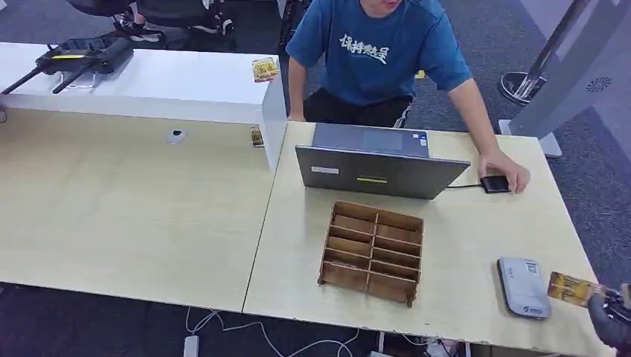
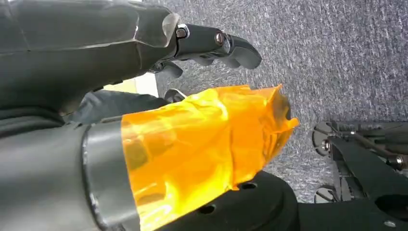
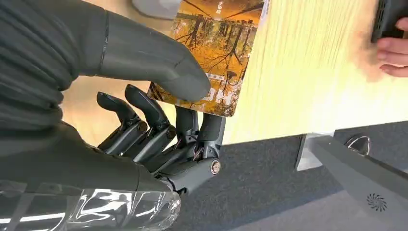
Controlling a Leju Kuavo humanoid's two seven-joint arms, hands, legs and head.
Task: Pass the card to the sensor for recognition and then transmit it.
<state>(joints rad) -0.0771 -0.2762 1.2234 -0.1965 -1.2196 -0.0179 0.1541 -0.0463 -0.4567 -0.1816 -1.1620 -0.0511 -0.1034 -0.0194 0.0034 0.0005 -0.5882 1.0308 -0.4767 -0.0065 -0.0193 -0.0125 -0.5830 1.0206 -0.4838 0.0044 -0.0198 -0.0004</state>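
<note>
Right robot hand [image 3: 159, 120] pinched the card [image 3: 211, 53] between thumb and darker fingers; in the head view that right robot hand [image 1: 610, 316] sat at about 4 o'clock, at the surface's [image 1: 461, 275] near right corner, with the card [image 1: 571, 289] angled toward 9 o'clock, just beside the grey card sensor [image 1: 523, 287] but apart from it. Left robot hand [image 2: 159, 86] hung over grey carpet [image 2: 337, 57], its thumb wrapped in orange film and its dark fingers loosely curled with nothing in them. At the middle stood a wooden compartment organizer [image 1: 372, 251], and beyond it, toward 12 o'clock, an open laptop [image 1: 379, 167]. A person [image 1: 387, 59] in a blue shirt leaned in, one hand on a small black device [image 1: 495, 184] at 2 o'clock.
</note>
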